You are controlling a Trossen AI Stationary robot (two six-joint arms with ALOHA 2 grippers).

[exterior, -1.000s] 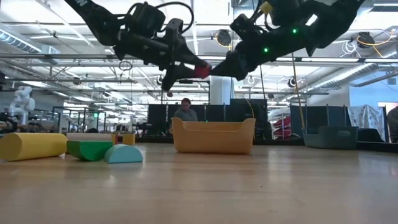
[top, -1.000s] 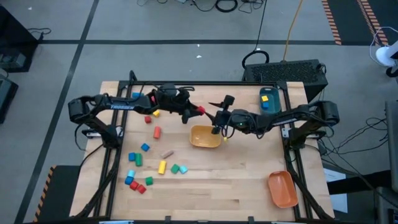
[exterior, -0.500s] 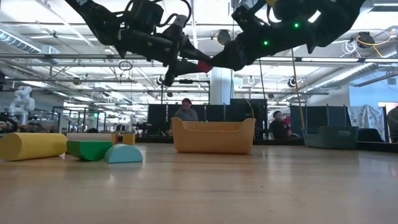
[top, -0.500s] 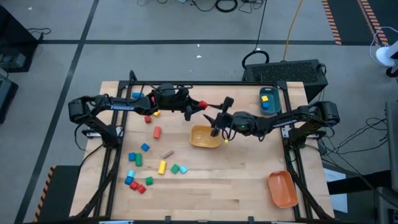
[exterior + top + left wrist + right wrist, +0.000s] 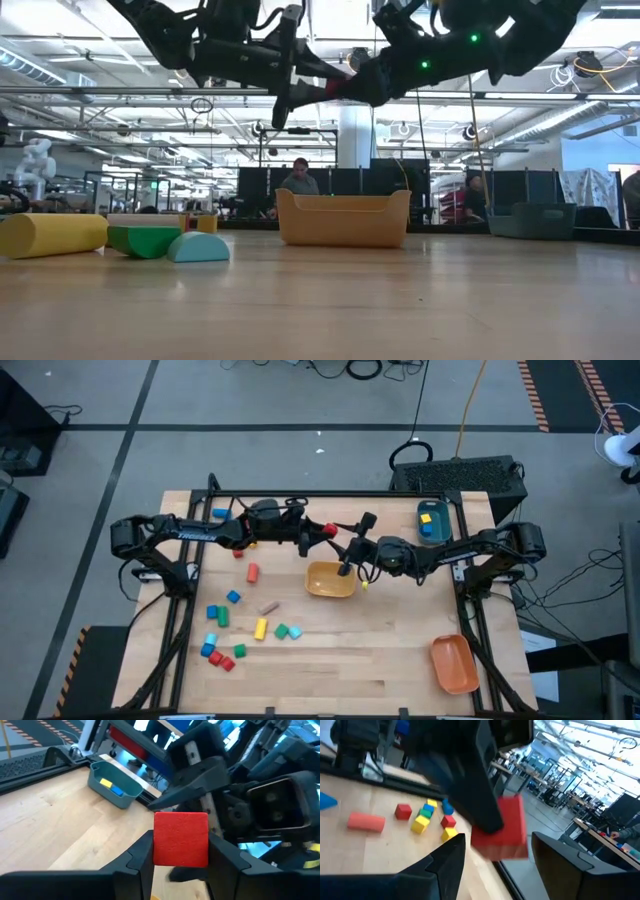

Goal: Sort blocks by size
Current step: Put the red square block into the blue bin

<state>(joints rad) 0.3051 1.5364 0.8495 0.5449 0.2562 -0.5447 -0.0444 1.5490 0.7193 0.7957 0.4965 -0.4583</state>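
Above wooden table point(image 5: 380, 650), left tool point(image 5: 181, 851) grips red block point(image 5: 181, 839); right tool point(image 5: 497, 851) gapes wide.

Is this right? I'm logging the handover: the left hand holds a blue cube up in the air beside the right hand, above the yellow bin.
Not quite: the cube is red, not blue. The left wrist view shows the red cube clamped in the left hand. The rest stands: in the high view it is held in the air beside the right hand, above the yellow bin.
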